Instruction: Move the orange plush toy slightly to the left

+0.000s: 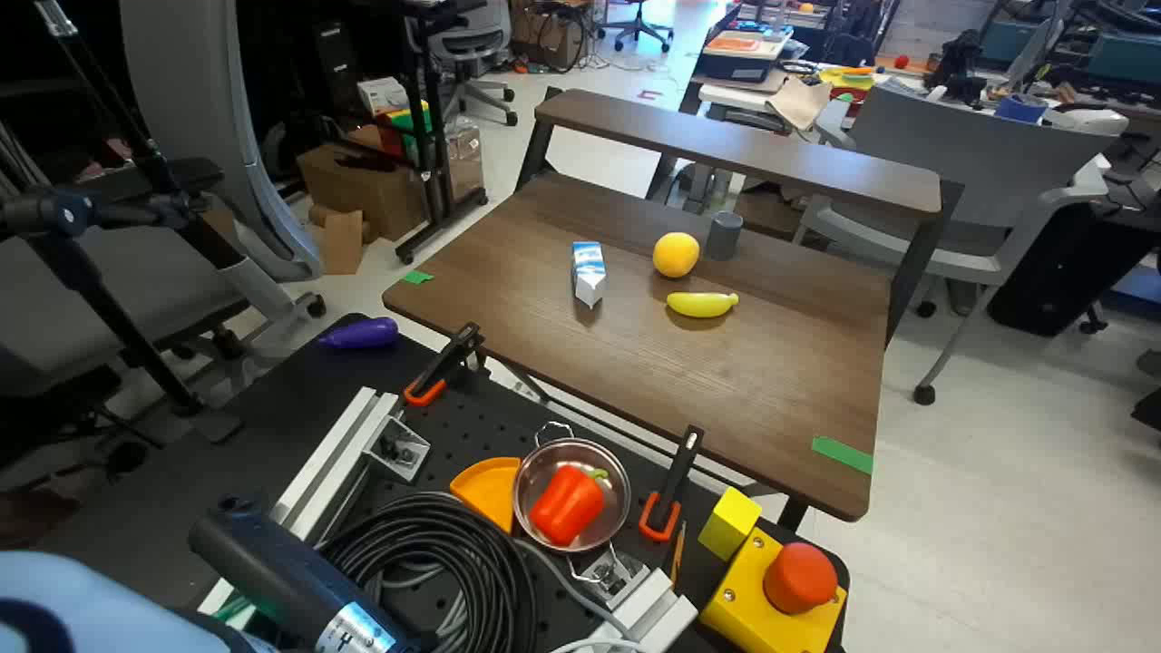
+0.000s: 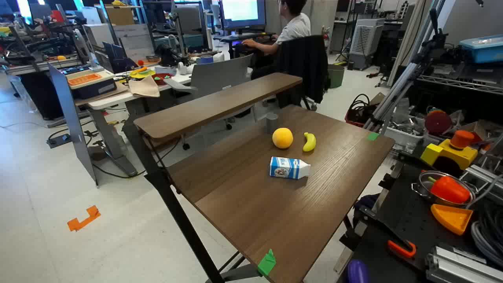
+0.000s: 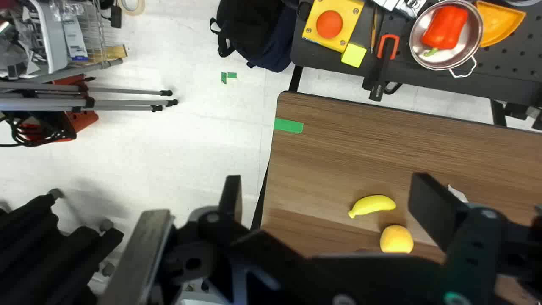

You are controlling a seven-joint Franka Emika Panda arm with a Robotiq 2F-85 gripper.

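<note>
The orange plush toy, a round orange-yellow ball, sits on the brown table in both exterior views (image 1: 676,255) (image 2: 282,138). It also shows in the wrist view (image 3: 396,239), where the gripper's body hides its lower edge. My gripper (image 3: 332,199) is wide open and empty in the wrist view, high above the table. The toy appears between the fingers, nearer the right one in the picture, and far below them. The gripper is out of view in both exterior views.
A yellow banana (image 1: 702,305) lies beside the toy. A grey cup (image 1: 724,236) stands close behind it, and a blue-white carton (image 2: 289,168) lies nearby. A raised shelf (image 1: 744,150) spans the table's far edge. A black bench with a pan (image 1: 571,444) adjoins the near edge.
</note>
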